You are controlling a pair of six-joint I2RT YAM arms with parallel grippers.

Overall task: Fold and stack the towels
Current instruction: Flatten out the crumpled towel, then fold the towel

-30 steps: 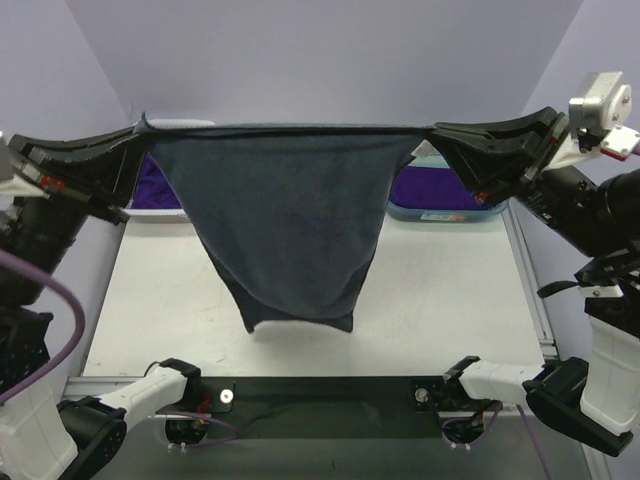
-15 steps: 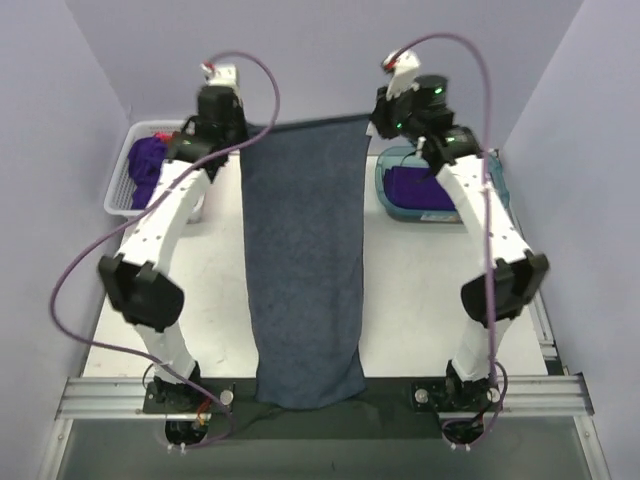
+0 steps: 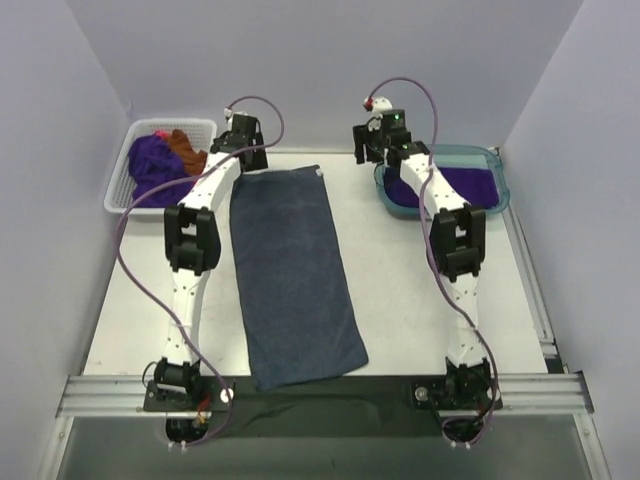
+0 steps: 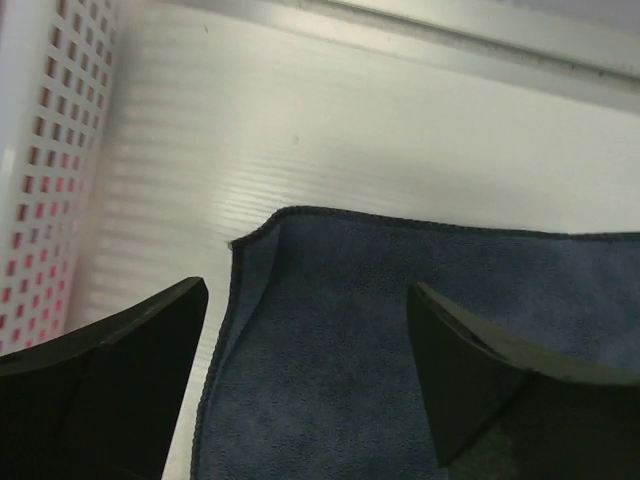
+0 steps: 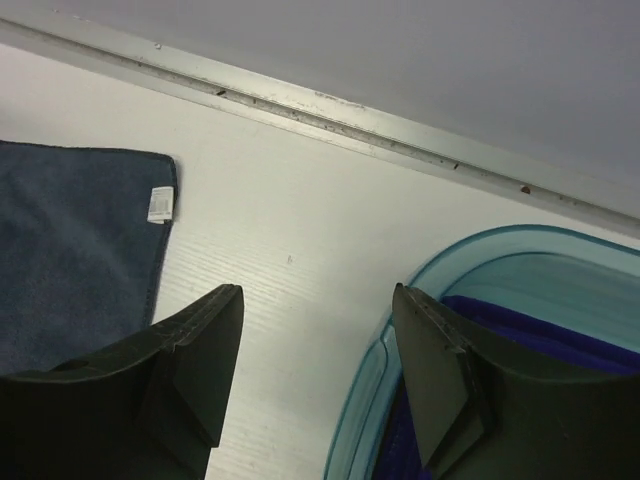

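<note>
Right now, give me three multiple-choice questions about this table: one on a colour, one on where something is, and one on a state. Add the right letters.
1. The towel in the teal tub is: A pink; B purple; C rust-brown.
2. The blue-grey towel is: A inside the teal tub; B hanging in the air; C spread flat on the table between the arms.
3. The left gripper and right gripper are: A both open, holding nothing; B both shut on the blue-grey towel; C one open, one shut.

Answers:
1 B: purple cloth shows inside the tub.
2 C: the top view shows it lying lengthwise on the table.
3 A: each wrist view shows the fingers wide apart, gripping nothing.
</note>
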